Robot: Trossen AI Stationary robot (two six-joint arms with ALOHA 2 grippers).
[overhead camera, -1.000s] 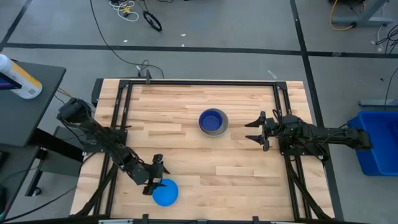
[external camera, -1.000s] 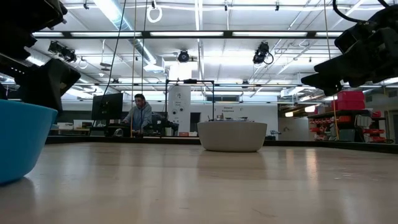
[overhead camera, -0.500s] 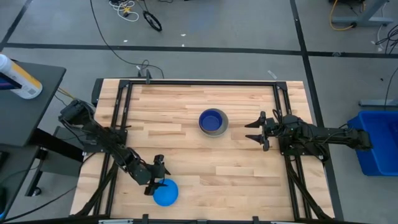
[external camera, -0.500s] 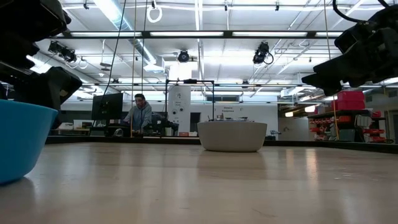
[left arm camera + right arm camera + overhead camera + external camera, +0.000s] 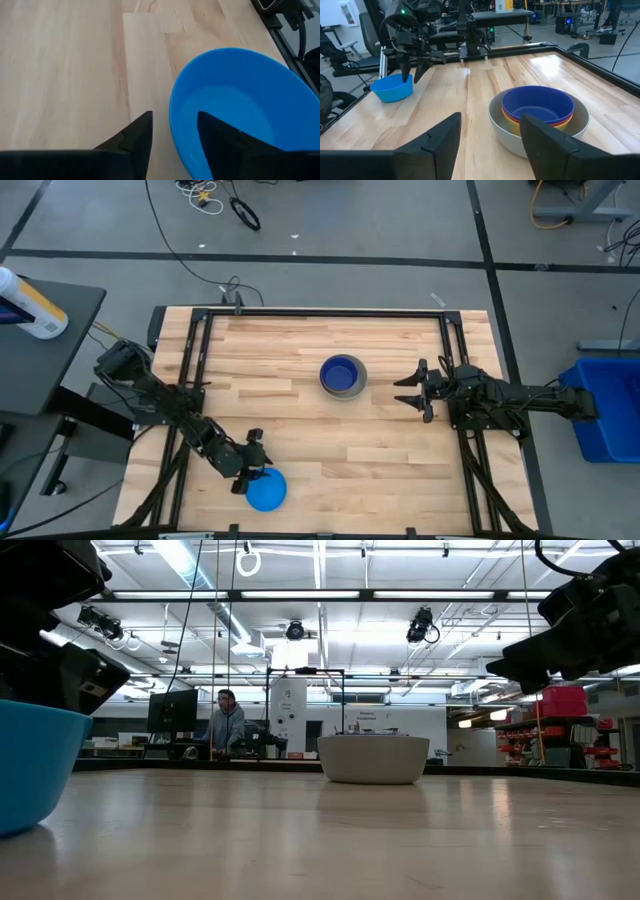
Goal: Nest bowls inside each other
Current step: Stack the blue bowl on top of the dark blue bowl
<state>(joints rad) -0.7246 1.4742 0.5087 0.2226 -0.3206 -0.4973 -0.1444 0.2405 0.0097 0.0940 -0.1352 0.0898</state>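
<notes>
Left gripper (image 5: 172, 131) straddling light blue bowl (image 5: 235, 110) rim, fingers spread, ready to pinch and carry it to stack (image 5: 343, 375). Right gripper (image 5: 409, 390) waiting spread beside.

Tabletop (image 5: 300, 370): pale wood, butcher-block planks with visible grain and joints; smooth, satin sheen, reflecting ceiling lights in the low view. Framed by dark matt metal rails (image 5: 320, 312) along its edges.

Light blue bowl (image 5: 235, 105), near the tabletop's front edge: plastic, smooth, softly glossy inside.

Stack at the tabletop's middle: grey bowl (image 5: 505, 132) outermost, smooth plastic, duller finish; yellow bowl (image 5: 507, 119) and red bowl (image 5: 560, 121) show only as thin rims; dark blue bowl (image 5: 537, 102) innermost, smooth plastic with a mild gloss.

Left pincer (image 5: 175, 135) and right pincer (image 5: 490, 132): fingers dark, matt, hard-looking, plastic or coated metal, cannot tell which.
</notes>
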